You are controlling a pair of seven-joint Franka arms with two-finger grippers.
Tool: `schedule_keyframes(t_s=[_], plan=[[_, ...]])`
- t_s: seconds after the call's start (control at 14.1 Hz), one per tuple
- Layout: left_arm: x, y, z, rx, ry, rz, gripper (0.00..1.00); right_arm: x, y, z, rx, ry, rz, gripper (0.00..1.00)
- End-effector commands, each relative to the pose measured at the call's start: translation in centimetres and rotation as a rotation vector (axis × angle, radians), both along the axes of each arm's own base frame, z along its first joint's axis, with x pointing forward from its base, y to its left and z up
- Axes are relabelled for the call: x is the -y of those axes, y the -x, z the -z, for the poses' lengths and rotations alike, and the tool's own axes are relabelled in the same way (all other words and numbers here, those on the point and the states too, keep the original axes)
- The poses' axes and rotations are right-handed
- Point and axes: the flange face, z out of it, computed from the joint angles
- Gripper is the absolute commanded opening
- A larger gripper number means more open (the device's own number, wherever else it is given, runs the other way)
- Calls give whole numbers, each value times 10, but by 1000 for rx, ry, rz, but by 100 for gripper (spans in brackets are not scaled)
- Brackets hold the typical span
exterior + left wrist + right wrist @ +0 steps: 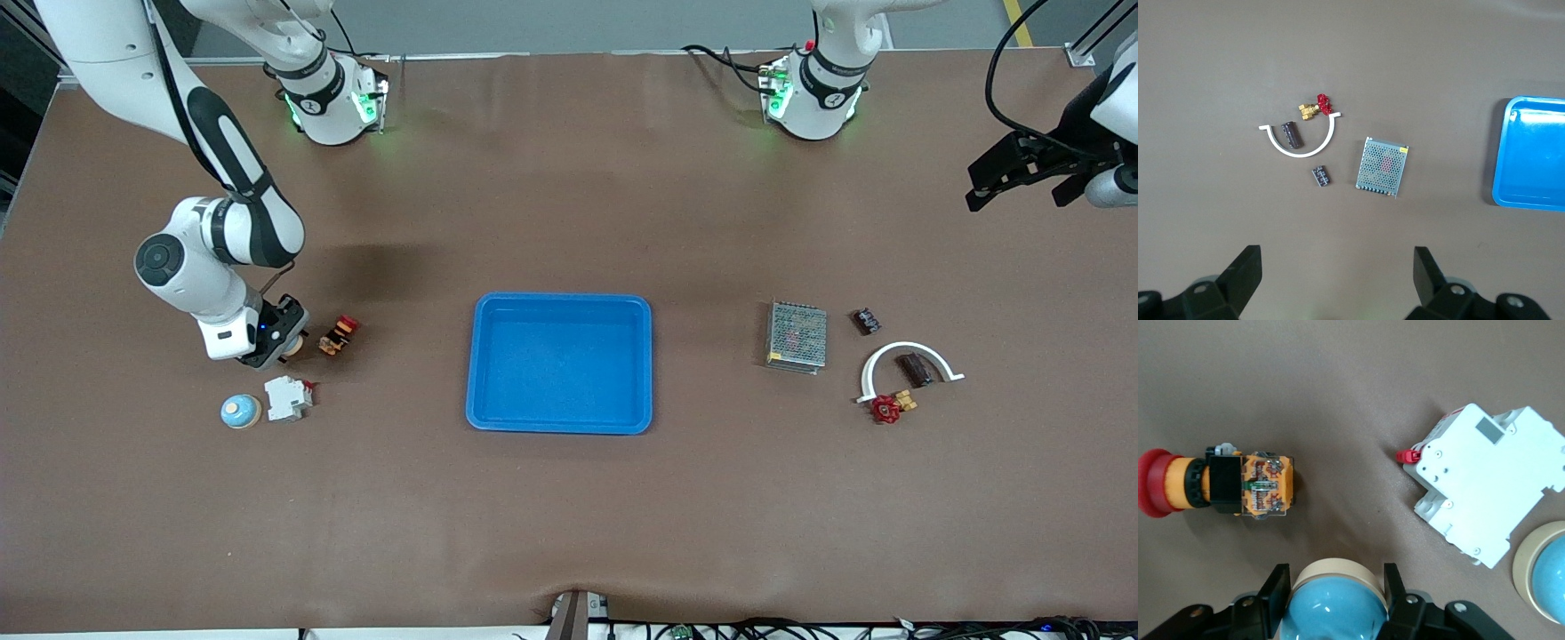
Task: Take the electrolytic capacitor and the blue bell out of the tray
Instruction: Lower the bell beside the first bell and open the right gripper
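Right tool [1335, 597] clamped on blue bell [1335, 607], low over desk [569, 516] beside red pushbutton [339, 334]; tray [559, 425] empty; next: release. Left tool [1338, 277] fully open, waiting

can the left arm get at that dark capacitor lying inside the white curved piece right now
Probably yes. The left gripper hangs open and empty in the air at its own end of the table, and the capacitor lies uncovered within the white arc, whose rim may crowd the fingers.
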Motion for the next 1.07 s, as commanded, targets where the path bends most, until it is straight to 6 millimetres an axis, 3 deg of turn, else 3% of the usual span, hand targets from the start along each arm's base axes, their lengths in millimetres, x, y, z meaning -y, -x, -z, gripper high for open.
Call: schedule_keyframes(t_s=[0.0,0.36,0.5,0.64,1.0], plan=[[1,1,-3,12,2,-9,100,-2,3,1,9,1,-3,43],[2,-3,2,3,3,-7,100,-3,5,3,4,0,0,45],[2,-3,3,1,3,-7,100,-2,5,3,3,-1,4,65],[2,-4,5,-2,3,-7,100,-2,4,2,3,-1,6,100],[2,-4,4,0,4,-9,100,-2,2,0,3,-2,7,100]])
